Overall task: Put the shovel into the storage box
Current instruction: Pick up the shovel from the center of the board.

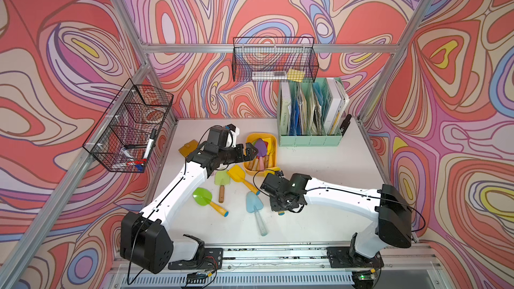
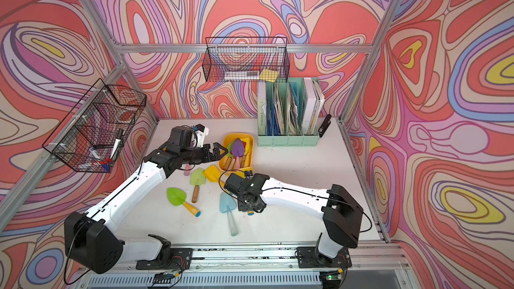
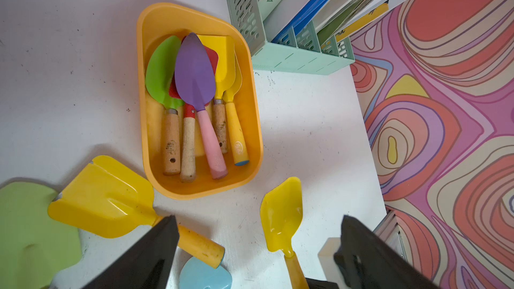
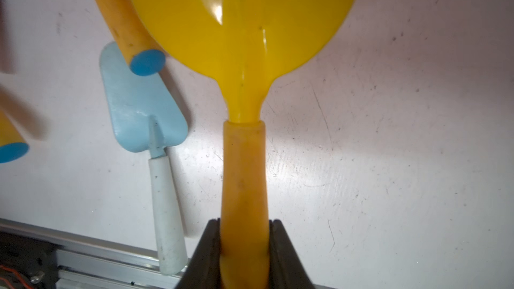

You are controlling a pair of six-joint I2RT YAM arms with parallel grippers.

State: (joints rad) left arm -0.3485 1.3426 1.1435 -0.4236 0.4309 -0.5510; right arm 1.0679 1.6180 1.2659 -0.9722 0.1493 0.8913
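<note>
Yellow plastic shovel (image 4: 242, 51) with an orange handle sits clamped in the right gripper (image 4: 243, 222) outside the yellow-orange plastic storage box (image 3: 200, 193) (toward the desk's (image 3: 306, 134) back edge); the left gripper (image 3: 257, 218) gapes wide at its rim.

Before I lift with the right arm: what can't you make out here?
- Right wrist view: the picture's edge cuts off the blade tip of the yellow shovel in the right gripper.
- Both top views: the right arm hides most of that shovel and the grip.
- Left wrist view: in the storage box, the purple shovel covers most of the red shovel.
- Whether the yellow shovel is off the table: cannot tell.
</note>
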